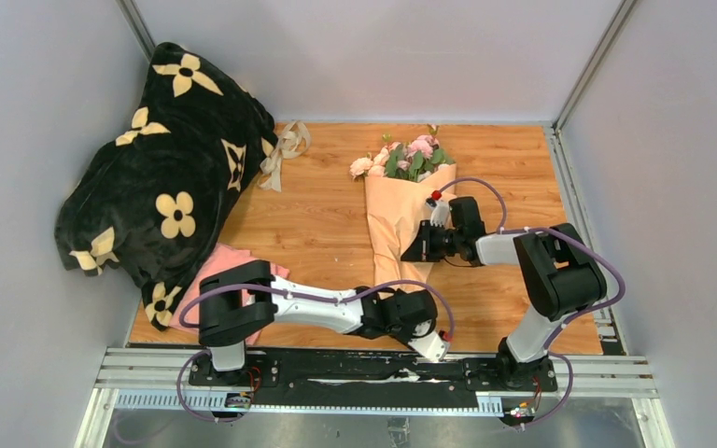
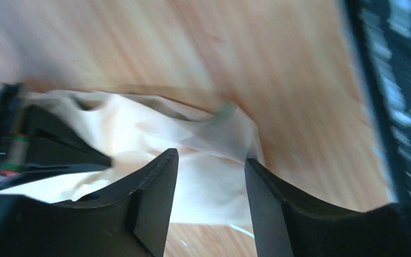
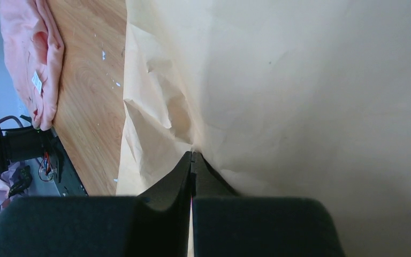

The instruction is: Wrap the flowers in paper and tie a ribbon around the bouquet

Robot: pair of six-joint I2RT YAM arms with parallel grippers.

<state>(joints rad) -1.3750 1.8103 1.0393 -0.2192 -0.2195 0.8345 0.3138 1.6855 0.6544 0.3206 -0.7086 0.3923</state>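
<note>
Right end effector (image 3: 192, 155) pinched shut on a fold of the paper (image 3: 299, 80) mid-bouquet (image 1: 397, 219), left end effector (image 2: 210, 157) spread at the bouquet's narrow end — flowers (image 1: 411, 157) look wrapped — but the ribbon (image 1: 283, 149) lies well left of the bouquet, untied.

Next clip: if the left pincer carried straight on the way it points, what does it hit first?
Most likely the paper at the narrow end of the bouquet, which fills the gap ahead of the open left pincer; the blurred wrist view leaves the distance unclear.
</note>
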